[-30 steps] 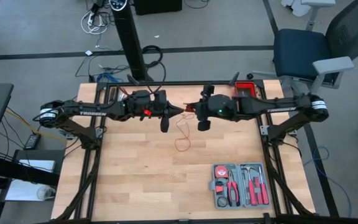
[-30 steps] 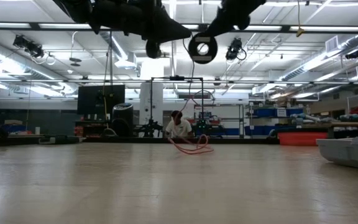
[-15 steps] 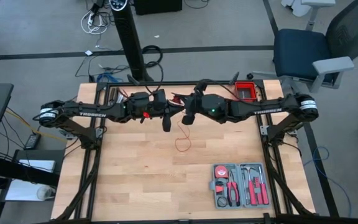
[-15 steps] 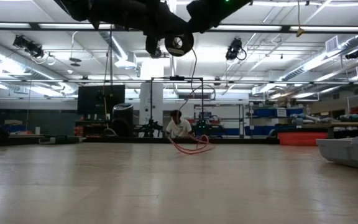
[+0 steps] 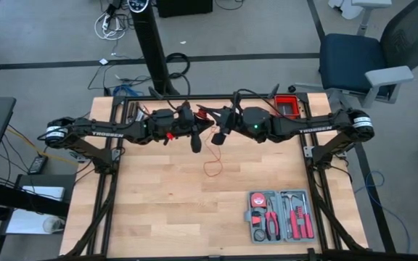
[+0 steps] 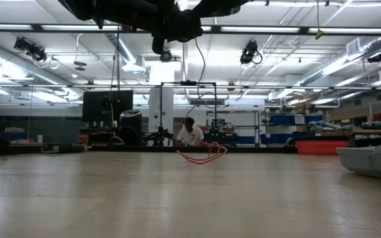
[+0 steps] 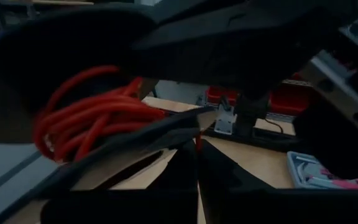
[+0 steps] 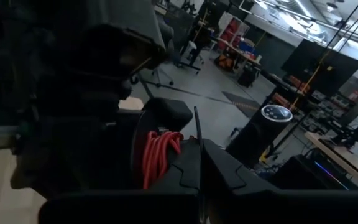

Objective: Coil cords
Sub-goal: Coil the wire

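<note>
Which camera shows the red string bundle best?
The left wrist view: the wound red cord shows in its left part, close up. The right wrist view shows a few loops. From above it is a small red bundle between the grippers, with a thin line hanging onto the table. The low view shows a small loose heap.

A thin bright red cord [image 5: 210, 156], partly wound into a tight bundle of loops [image 7: 95, 121] held up in the air above the table's twelve o'clock side; from it a single strand hangs down to a small loose loop [image 6: 202, 155] lying on the wooden tabletop just below, toward six o'clock.
</note>
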Controlling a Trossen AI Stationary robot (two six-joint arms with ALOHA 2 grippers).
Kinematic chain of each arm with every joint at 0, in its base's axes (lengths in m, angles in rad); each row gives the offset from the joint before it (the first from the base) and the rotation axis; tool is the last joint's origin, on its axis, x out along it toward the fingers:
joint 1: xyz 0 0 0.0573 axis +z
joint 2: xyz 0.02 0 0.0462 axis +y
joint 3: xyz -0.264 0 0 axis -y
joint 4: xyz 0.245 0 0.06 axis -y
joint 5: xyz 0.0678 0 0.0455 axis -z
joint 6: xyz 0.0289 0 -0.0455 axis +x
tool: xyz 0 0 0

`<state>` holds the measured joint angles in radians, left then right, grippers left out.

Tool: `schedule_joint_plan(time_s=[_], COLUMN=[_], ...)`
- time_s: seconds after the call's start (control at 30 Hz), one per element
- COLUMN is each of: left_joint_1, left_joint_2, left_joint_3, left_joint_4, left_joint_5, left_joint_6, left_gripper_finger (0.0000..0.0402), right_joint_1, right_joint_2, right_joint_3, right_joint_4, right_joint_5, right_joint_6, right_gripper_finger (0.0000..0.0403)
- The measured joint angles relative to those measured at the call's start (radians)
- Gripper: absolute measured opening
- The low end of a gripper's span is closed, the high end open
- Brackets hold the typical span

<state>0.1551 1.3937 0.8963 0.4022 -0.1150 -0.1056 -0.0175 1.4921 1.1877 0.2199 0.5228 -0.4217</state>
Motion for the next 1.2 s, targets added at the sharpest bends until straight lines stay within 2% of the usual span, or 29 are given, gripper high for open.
schedule_joint_plan(time_s=[0.2, 0.4, 0.67, 0.83, 0.97, 1.2], left_joint_1=[0.000, 0.001, 0.000, 0.003, 0.004, 0.003], left_joint_2=[0.000, 0.000, 0.000, 0.005, 0.004, 0.004], left_joint_3=[0.000, 0.000, -0.001, -0.008, -0.007, -0.005], left_joint_4=[-0.015, -0.070, -0.097, -0.173, -0.161, -0.152], left_joint_5=[-0.007, -0.049, -0.026, -0.081, -0.130, -0.134], left_joint_6=[0.027, 0.098, 0.101, 0.104, 0.100, 0.095], left_gripper_finger=[0.0002, 0.0002, 0.0003, 0.0043, 0.0076, 0.0082], right_joint_1=[0.018, 0.031, 0.043, 0.054, 0.055, 0.055], right_joint_2=[-0.010, -0.036, -0.038, -0.047, -0.043, -0.056], right_joint_3=[0.000, 0.000, -0.001, 0.001, 0.002, 0.002], right_joint_4=[0.010, -0.060, -0.090, -0.083, -0.073, -0.072], right_joint_5=[0.003, -0.025, -0.044, -0.058, -0.072, -0.063], right_joint_6=[-0.006, -0.008, -0.019, -0.018, -0.016, -0.024], right_gripper_finger=[0.0000, 0.0000, 0.0000, 0.0000, 0.0000, 0.0000])
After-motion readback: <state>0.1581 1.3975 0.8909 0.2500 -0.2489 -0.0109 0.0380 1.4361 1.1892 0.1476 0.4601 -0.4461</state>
